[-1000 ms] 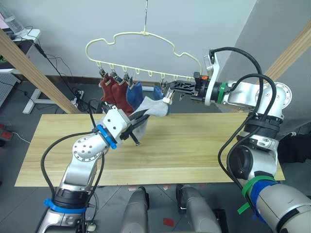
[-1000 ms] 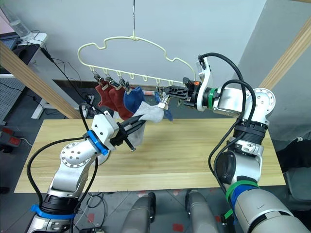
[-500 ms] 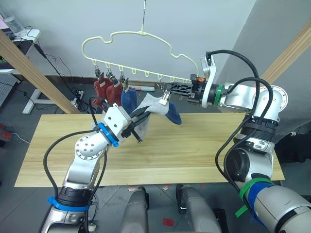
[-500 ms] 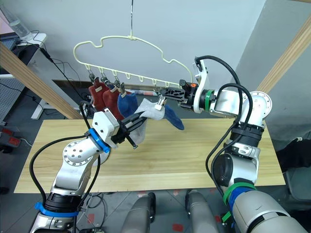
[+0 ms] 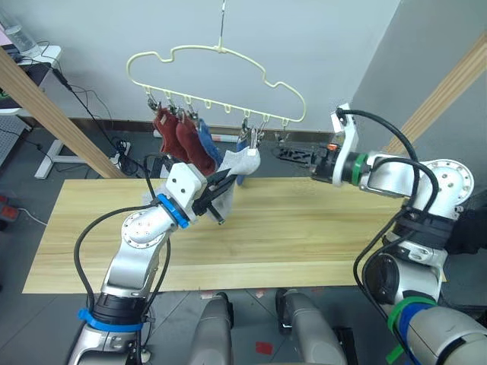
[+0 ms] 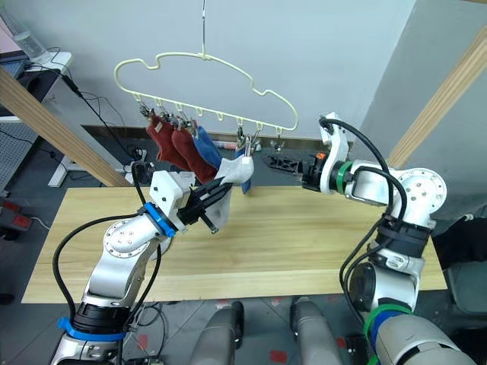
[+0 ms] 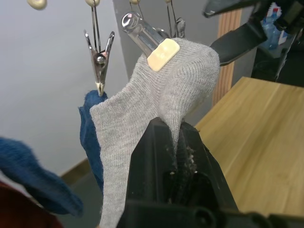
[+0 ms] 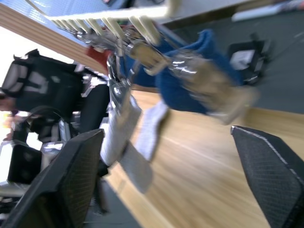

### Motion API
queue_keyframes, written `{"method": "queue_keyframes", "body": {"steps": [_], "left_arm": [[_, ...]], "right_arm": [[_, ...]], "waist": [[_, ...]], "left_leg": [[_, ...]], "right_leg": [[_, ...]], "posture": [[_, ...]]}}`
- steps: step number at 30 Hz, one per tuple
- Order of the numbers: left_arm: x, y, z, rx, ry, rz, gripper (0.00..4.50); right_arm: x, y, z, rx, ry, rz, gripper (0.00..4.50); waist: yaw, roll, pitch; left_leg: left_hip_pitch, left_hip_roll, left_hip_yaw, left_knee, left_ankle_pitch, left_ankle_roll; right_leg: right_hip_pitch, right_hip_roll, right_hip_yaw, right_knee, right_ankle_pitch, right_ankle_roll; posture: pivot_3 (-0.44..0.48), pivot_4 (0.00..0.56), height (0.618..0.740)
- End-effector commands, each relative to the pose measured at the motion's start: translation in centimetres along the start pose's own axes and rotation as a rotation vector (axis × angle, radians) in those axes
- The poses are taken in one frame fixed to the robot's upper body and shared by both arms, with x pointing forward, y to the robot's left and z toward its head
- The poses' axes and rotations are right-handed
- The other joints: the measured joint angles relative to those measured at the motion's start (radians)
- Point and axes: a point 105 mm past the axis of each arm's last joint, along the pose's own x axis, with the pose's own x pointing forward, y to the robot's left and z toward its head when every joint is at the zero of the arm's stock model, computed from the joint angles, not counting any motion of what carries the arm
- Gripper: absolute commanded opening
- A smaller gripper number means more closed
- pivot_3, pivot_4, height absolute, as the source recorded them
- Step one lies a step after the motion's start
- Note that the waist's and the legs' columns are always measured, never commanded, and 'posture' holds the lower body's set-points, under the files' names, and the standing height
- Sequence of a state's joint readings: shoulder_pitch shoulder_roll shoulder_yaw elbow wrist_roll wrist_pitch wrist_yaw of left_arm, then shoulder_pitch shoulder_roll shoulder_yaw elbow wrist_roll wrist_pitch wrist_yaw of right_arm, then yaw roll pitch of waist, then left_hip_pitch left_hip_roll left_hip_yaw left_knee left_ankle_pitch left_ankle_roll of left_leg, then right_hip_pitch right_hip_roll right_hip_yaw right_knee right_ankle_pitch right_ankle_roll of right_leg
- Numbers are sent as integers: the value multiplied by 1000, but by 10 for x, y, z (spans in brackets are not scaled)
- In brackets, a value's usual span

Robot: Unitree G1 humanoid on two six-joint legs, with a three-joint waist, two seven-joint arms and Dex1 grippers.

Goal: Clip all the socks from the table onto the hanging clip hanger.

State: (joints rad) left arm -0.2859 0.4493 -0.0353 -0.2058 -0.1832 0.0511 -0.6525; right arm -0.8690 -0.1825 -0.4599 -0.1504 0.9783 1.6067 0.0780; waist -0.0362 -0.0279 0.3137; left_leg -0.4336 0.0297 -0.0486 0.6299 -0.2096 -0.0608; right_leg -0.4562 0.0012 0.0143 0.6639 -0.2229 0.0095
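- Clip hanger hangs above the far edge of the worktop, its clip row running left-right.
- Two rust red socks and a blue sock hang toe-down from the left clips; a second blue sock shows behind the grey one.
- Grey sock: long axis slants from its clip down to the left hand, which is clamped on the lower part.
- Left wrist view shows the clip pad biting the grey sock's upper end.
- Right hand is spread wide, holding nothing, right of the clips.
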Motion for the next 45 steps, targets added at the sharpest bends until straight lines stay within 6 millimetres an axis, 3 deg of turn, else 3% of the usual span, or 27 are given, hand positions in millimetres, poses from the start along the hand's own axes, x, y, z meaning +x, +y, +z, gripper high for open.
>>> {"method": "queue_keyframes", "body": {"steps": [1,7,10,14,24,25,28,32,45], "left_arm": [[0,-6,13,-74,-35,-17,1048],[-6,-1,12,-136,2,-12,2626],[-12,6,13,-157,18,-21,3455],[-17,7,32,-238,-8,-103,4488],[-20,6,87,-355,-93,-241,4488],[-20,8,87,-354,-90,-229,4488],[-18,12,84,-325,-78,-184,4500],[-17,15,84,-314,-79,-154,4500],[-14,16,82,-282,-78,-127,4500]], "right_arm": [[-8,22,8,-184,-96,-41,4500],[-12,5,-14,-445,-143,-280,4500],[-14,-2,-7,-531,-251,-399,4500],[-15,-3,7,-632,-379,-520,4500],[-5,-6,22,-653,-554,-659,4500],[-3,-4,24,-662,-567,-658,4500],[2,-2,29,-683,-598,-650,3936],[9,-1,30,-703,-596,-643,2641],[23,-6,35,-675,-626,-686,2641]], "waist": [[-5,0,0],[-14,0,0],[-18,0,0],[-22,0,0],[-19,-1,1],[-19,-1,1],[-20,-1,1],[-14,-1,1],[-4,-1,1]], "left_leg": [[0,0,0,0,0,0],[1,2,-2,0,0,0],[1,1,0,1,0,0],[2,2,0,1,0,0],[1,2,0,1,0,-1],[1,2,0,1,0,-1],[1,2,1,0,0,0],[1,2,0,0,0,-1],[1,2,0,0,0,-1]], "right_leg": [[0,0,0,0,0,0],[1,3,0,0,0,0],[0,2,1,0,0,1],[0,3,1,0,0,1],[0,3,1,-1,0,1],[0,3,1,-1,0,1],[0,3,2,-1,0,1],[0,3,1,-1,0,1],[0,3,1,-1,0,1]], "posture": [[-20,331,740],[-27,335,740],[-25,339,740],[-28,342,740],[-8,345,740],[-8,345,740],[3,341,740],[11,336,740],[28,319,740]]}}
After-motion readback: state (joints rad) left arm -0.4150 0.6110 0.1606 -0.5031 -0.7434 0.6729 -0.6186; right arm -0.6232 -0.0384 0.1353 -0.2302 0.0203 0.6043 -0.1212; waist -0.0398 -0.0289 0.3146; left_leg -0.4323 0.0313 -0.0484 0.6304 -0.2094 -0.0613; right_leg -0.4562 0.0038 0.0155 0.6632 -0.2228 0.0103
